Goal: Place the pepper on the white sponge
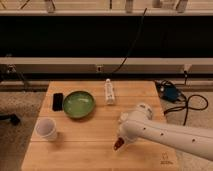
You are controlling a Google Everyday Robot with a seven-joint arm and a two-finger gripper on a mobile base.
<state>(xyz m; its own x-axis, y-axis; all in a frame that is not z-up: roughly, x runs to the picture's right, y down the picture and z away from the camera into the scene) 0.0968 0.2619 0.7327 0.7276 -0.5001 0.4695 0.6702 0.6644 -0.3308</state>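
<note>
The pepper (117, 145) is a small dark-red piece hanging at the tip of my gripper (120, 141), just above the wooden table (90, 145) at its front centre. The gripper is shut on the pepper. My white arm (165, 136) reaches in from the lower right and covers the right part of the table. The white sponge is hidden or out of view.
A green bowl (79, 104) sits left of centre, with a black phone (58, 101) beside it on the left. A white cup (46, 128) stands near the front left. A white bottle (109, 92) lies at the back centre. A blue device (169, 93) with cables lies off the table's right edge.
</note>
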